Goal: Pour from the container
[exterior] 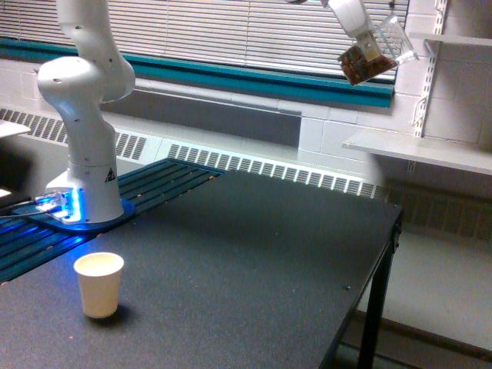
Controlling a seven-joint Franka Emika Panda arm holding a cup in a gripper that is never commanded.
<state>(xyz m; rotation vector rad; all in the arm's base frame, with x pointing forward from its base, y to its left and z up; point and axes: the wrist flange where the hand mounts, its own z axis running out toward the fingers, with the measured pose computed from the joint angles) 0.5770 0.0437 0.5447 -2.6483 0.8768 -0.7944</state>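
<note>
jaws closed on the clear plastic cup [374, 55], as far as i can read it: the gripper [367, 44] sits high at the top of the exterior view, toward that view's right, and its fingers [372, 51] are only partly separable from the cup wall, so i cannot judge the exact gap. cup is held well above the table, tilted, with brown nut-like bits [361, 66] bunched at its lower end. background behind it is window blinds [231, 31] and a teal sill strip.

arm base [84, 115] stands at the exterior view's left on a blue-lit mount, at the far left edge of the black table [254, 261]. small off-white paper cup [99, 284] stands upright on the table near the front left, well apart from the held cup and far below it.

hard to make out: the upper arm links are cut off by the top of the frame; the cup's rim blurs into the white shelf bracket [430, 69] behind it; i cannot tell whether any bits are leaving the cup.
</note>
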